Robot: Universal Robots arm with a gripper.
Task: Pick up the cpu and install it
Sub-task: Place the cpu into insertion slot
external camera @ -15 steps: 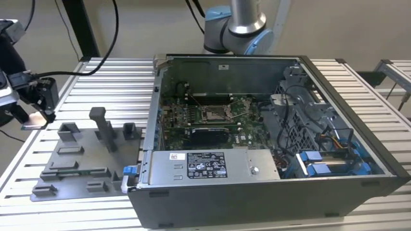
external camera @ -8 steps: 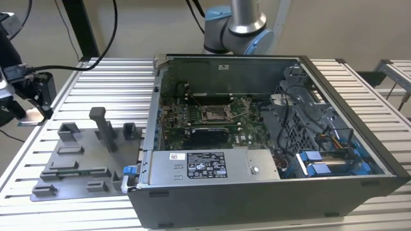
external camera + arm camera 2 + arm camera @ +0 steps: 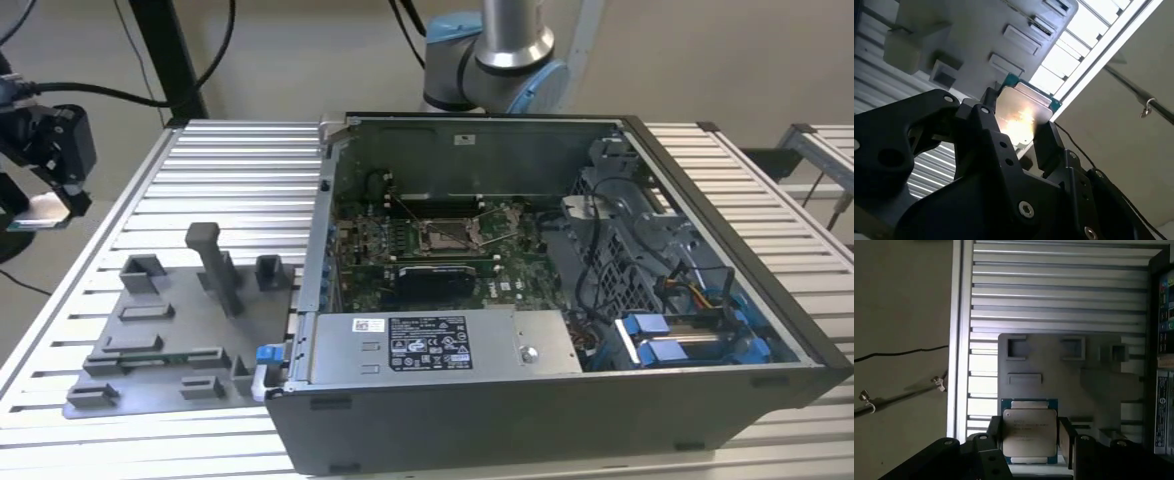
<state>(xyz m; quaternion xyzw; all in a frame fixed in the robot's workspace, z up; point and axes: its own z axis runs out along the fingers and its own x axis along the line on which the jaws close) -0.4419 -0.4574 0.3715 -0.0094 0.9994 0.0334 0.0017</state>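
Observation:
The cpu (image 3: 1029, 432) is a flat square chip with a pale silver top and a green rim. My gripper (image 3: 1030, 436) is shut on it, one black finger against each side edge. In the second wrist view the cpu (image 3: 1021, 116) glints between the same fingers (image 3: 1046, 142). In the exterior view the gripper (image 3: 47, 195) hangs at the far left, beyond the table's left edge, with the pale cpu (image 3: 40, 210) at its tip. The open motherboard socket (image 3: 447, 236) lies inside the computer case (image 3: 561, 400), well to the exterior view's right of the gripper.
A grey fixture plate (image 3: 174, 330) with slots and an upright post (image 3: 216, 265) lies on the ribbed table (image 3: 227, 170) left of the case. A white-labelled power supply (image 3: 427, 345) fills the case's near side. Cables and blue clips (image 3: 667, 330) crowd its right side.

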